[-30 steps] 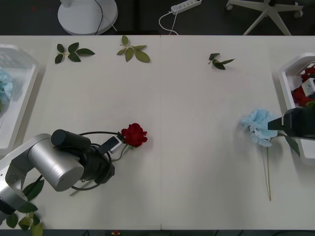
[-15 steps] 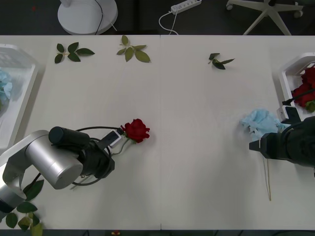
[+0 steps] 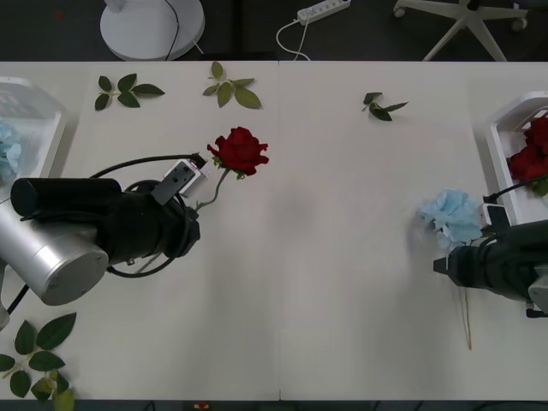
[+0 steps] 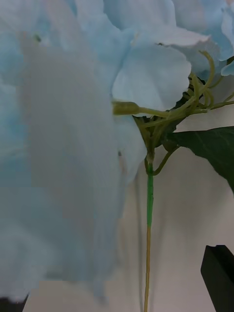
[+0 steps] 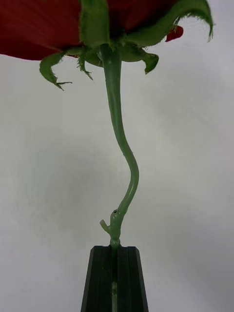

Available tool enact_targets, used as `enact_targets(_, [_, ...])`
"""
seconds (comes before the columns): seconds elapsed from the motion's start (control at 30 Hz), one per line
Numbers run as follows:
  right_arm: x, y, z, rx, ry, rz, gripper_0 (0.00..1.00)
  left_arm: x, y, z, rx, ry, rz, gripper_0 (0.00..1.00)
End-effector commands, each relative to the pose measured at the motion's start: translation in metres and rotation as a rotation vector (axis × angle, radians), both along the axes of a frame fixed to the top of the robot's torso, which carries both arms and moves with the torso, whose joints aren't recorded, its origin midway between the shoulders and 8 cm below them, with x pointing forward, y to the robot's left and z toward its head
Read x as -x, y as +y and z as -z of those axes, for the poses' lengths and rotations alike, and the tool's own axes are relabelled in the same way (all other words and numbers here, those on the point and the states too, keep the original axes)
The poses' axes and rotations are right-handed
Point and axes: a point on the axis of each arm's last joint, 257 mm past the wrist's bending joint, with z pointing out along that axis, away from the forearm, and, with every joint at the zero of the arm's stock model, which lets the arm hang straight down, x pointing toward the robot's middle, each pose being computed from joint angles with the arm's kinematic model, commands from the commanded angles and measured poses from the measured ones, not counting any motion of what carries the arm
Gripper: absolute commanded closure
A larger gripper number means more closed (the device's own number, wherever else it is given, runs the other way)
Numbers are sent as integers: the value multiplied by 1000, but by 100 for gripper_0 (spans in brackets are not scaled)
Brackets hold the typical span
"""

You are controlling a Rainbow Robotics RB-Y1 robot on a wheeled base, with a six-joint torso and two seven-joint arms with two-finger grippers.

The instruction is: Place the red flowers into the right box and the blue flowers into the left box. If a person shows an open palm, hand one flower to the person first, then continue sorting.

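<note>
Here the left gripper (image 5: 114, 278) has its black fingers pressed together on the stem of a red rose (image 3: 241, 151), the bloom held up over the table (image 3: 342, 257) left of the middle; in the left wrist view the curved green stem rises from between the closed fingers to the red bloom (image 5: 73, 24). At the table's left edge sits the left box (image 3: 34, 163), with a blue flower (image 3: 8, 145) lying in it; at the right edge sits the right box (image 3: 505, 128), holding red roses (image 3: 531, 154). Near the right box, a second blue flower (image 3: 452, 217) lies on the table, its thin stem running toward the near edge; the right gripper (image 3: 447, 266) is just beside that stem, below the bloom, and its jaws stand apart, with one black finger (image 4: 219, 273) beside the stem and nothing clamped. Loose green leaf sprigs (image 3: 231, 88) lie along the far side.
</note>
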Motion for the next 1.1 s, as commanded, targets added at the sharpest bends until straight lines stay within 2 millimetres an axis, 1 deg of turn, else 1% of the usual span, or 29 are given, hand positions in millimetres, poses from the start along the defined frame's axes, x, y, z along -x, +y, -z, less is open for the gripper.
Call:
enact_targets(0.03, [-21, 22, -4, -19, -37, -38, 0, -14, -38, -69, 253, -92, -11, 100])
enact_targets(0.1, [-23, 21, -4, -20, -39, -35, 0, -18, -47, -84, 296, -127, -2, 100])
enact_targets(0.13, [-25, 23, -3, -23, -42, -33, 0, -23, -58, -101, 346, -162, 10, 100])
enact_targets(0.23, [-28, 20, 1, -15, -37, -31, 0, -29, -78, -137, 445, -230, 33, 100])
enact_targets(0.27, [-28, 20, 2, -13, -36, -32, 0, -30, -82, -144, 464, -243, 37, 100])
enact_targets(0.3, [-28, 20, 3, -9, -35, -36, 0, -31, -89, -160, 508, -269, 46, 100])
enact_targets(0.33, [-28, 21, 2, -11, -36, -38, 0, -31, -94, -169, 537, -286, 52, 100])
enact_targets(0.37, [-27, 20, 3, -11, -33, -38, 0, -32, -96, -175, 561, -291, 51, 100])
enact_targets(0.5, [-25, 21, -3, -18, -25, -54, 0, -29, -121, -220, 756, -300, 55, 100])
enact_targets(0.6, [-24, 26, -15, -26, -24, -104, 0, -27, -135, -244, 842, -299, 65, 100])
enact_targets(0.63, [-22, 28, -17, -27, -21, -122, 0, -26, -138, -248, 858, -296, 66, 100])
enact_targets(0.7, [-19, 30, -29, -24, -10, -182, 0, -23, -148, -262, 922, -284, 74, 100])
enact_targets(0.8, [-13, 31, -43, -13, 6, -263, 0, -18, -160, -277, 1000, -271, 84, 100])
enact_targets(0.97, [5, 41, -75, -26, 19, -415, 0, -10, -179, -292, 1079, -262, 107, 100])
enact_targets(1.0, [6, 41, -80, -24, 13, -428, 0, -8, -182, -294, 1091, -263, 113, 100])
enact_targets(1.1, [19, 44, -98, -40, 4, -491, 0, -6, -194, -298, 1154, -267, 127, 100])
